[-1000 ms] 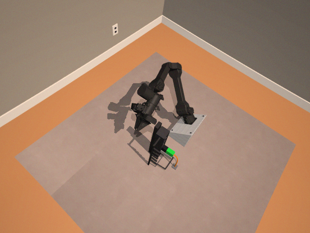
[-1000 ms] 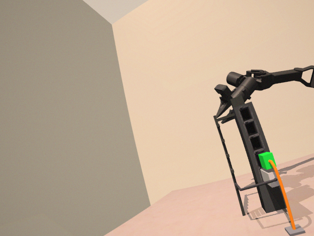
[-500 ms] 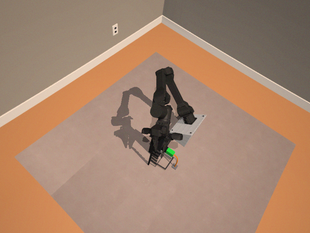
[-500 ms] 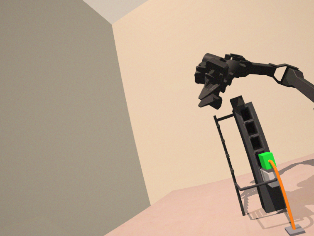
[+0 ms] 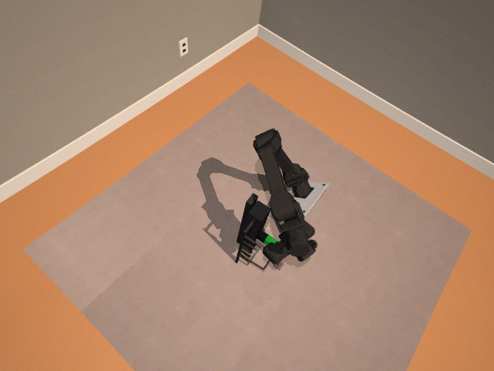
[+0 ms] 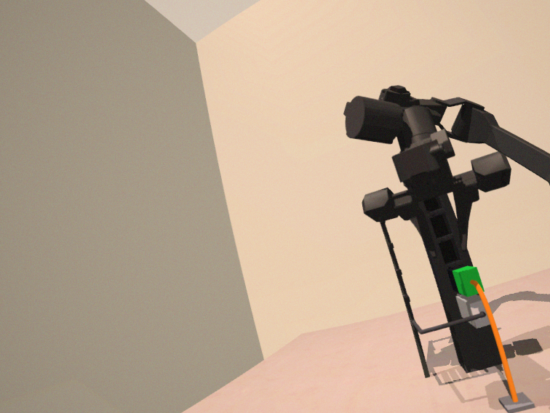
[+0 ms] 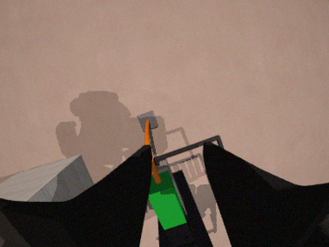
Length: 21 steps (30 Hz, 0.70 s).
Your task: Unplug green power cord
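The green plug [image 5: 270,240] [image 6: 466,281] [image 7: 169,210] sits at the lower part of the tilted black power strip [image 5: 259,213] [image 6: 477,348]. How deep it sits in its socket is hidden. An orange cord [image 6: 497,342] [image 7: 147,135] runs from the plug down to a small grey plate [image 6: 524,403] [image 7: 141,118]. My gripper [image 6: 449,251] [image 7: 177,150] is partly open, with nothing held. In the exterior view its fingertips are just above the plug, in front of or beside the strip. In the wrist view the plug shows lower down between the fingers. The fingertips are hidden in the top view.
A thin dark rack [image 6: 405,295] stands beside the strip, with a bar [image 6: 449,323] reaching across below the plug. A light grey block [image 6: 466,307] is just under the plug. The arm's grey base [image 5: 317,195] [image 7: 48,180] is near the strip. A wall outlet [image 5: 183,47] is far off.
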Tool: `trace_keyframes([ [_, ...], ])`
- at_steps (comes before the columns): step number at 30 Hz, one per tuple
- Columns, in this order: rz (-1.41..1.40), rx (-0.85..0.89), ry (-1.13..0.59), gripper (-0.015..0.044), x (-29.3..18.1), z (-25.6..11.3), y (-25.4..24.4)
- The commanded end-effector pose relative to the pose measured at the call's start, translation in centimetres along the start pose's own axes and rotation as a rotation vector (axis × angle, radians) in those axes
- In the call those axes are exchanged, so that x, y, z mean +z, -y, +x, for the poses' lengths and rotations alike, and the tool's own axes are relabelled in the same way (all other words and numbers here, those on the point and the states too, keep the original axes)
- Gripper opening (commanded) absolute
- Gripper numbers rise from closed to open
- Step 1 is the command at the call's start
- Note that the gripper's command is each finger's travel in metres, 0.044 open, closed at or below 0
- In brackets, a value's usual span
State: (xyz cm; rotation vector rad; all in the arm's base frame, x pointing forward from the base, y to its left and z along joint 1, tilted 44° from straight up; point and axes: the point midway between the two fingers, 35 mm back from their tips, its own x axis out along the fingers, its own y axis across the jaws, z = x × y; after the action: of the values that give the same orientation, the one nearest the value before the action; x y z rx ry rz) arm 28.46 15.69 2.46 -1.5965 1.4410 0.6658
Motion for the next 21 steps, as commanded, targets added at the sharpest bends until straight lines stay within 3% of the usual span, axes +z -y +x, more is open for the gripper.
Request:
trace_keyframes([
  [1, -0.263, 0.106, -0.192, 0.016, -1.9, 2.2, -1.9],
  [21, -0.283, 0.115, -0.205, 0.016, -3.6, 2.0, -1.6],
])
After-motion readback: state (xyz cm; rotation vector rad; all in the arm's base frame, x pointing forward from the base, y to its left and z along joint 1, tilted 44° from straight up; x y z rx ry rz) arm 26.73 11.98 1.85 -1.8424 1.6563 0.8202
